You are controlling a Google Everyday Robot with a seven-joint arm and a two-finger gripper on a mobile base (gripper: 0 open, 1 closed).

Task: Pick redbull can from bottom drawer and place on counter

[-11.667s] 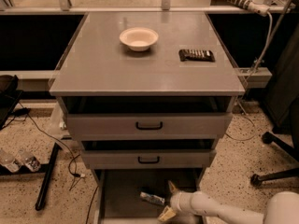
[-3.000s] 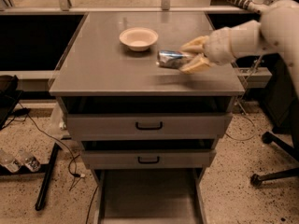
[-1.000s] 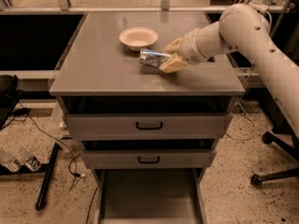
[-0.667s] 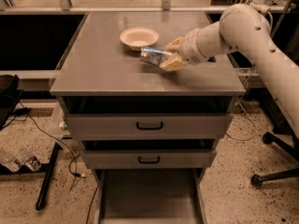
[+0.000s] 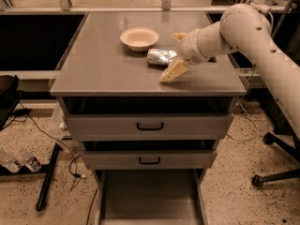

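The redbull can [image 5: 161, 56] lies on its side on the counter [image 5: 101, 64], just right of and in front of a cream bowl [image 5: 139, 38]. My gripper [image 5: 176, 53] is at the can's right end. Its two tan fingers are spread wider than the can, one in front [image 5: 174, 71] and one behind [image 5: 179, 35], and they do not clamp it. The bottom drawer [image 5: 150, 196] is pulled out below and looks empty.
Two upper drawers with black handles [image 5: 150, 126] are slightly open. My white arm [image 5: 253, 27] reaches in from the right over the counter's right side. A chair base [image 5: 274, 175] stands on the floor at right, with cables and a black pole [image 5: 47, 177] at left.
The gripper carried the can from the drawer to the counter, moved it left toward the bowl and lowered it. The fingers have now spread and the can rests on the counter.
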